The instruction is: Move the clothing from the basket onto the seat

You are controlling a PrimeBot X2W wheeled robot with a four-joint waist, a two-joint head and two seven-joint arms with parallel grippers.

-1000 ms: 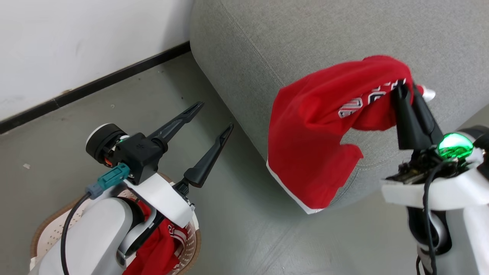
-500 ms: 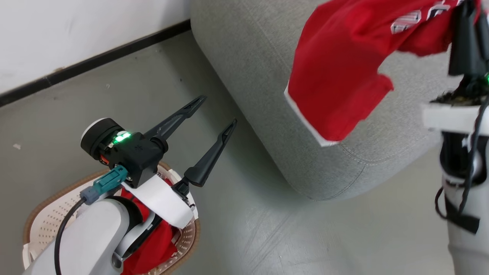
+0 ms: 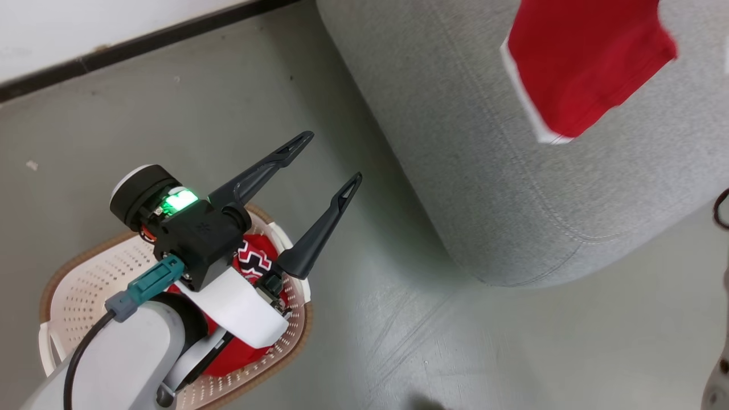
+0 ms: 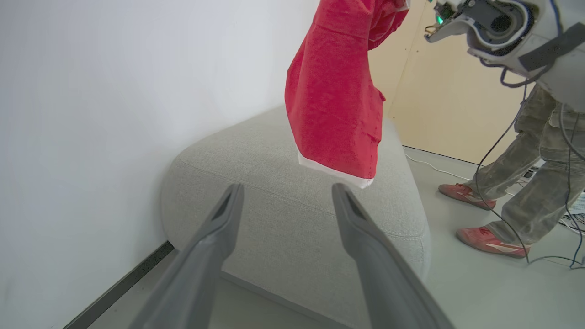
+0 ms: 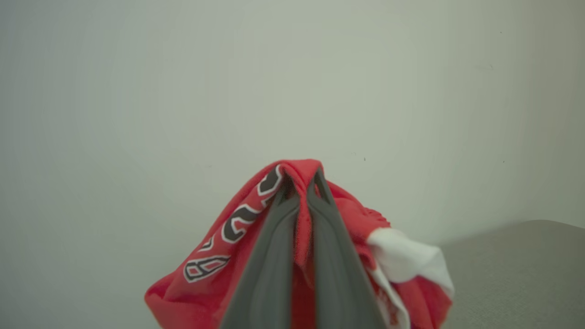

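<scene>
A red garment with white trim and dark, white-edged lettering hangs in the air, held by a fold at its top. The right gripper has its two dark fingers pressed together on that fold. The cloth bunches over and around the fingertips, and the rest drops away below the jaws. Seen from the left wrist, the white hem dangles above the grey seat without touching it, a little beyond the tips of the left arm's spread jaws.

This looks like the carrying step: one piece is out of the basket and raised over the seat, but not yet set down. The next move likely calls for lowering the pinched fold until the cloth settles well inside the cushion's rounded edge, then parting the jaws. Released too near that edge, the loose fabric could slide off onto the floor.

The left gripper holds nothing. Its fingers stand wide apart and point toward the side of the seat, with only bare floor between the jaws. Directly beneath its wrist, behind the jaws, sits the cream basket with a brown rim. Inside it lies a second red garment with a black-and-white pattern, partly hidden by the arm; that piece has yet to be moved.

A pale wall rises beyond the seat. Off to the side of the open jaws stands a person in red shoes.
</scene>
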